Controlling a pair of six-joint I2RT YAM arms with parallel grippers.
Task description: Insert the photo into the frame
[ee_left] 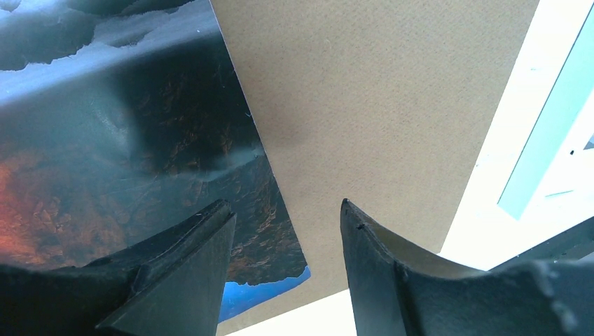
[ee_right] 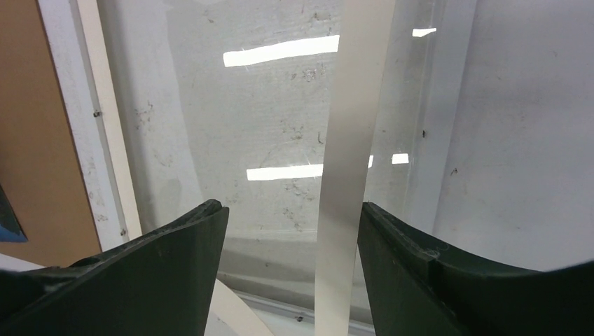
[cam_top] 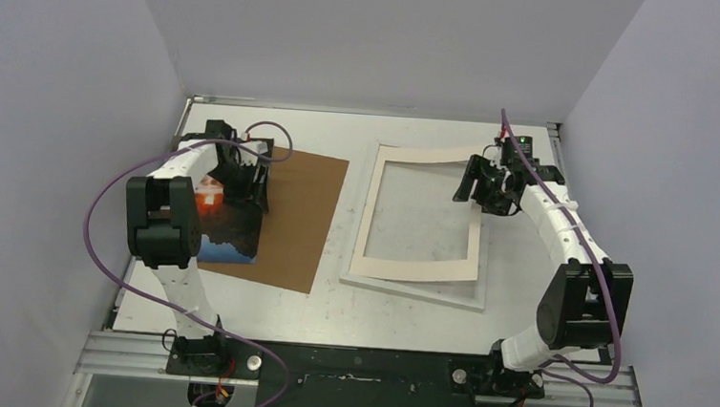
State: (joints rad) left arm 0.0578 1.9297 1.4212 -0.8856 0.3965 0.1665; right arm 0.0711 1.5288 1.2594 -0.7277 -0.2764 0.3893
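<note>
Top: left arm bent forward, left gripper over the far end of the photo, which lies on the brown backing board, left of the frame. Right arm stretched out, right gripper at the cream mat, by its right edge.
Left wrist: fingers apart above the photo's edge, nothing pinched.
Right wrist: fingers wide, mat strip between them, not clamped.
</note>
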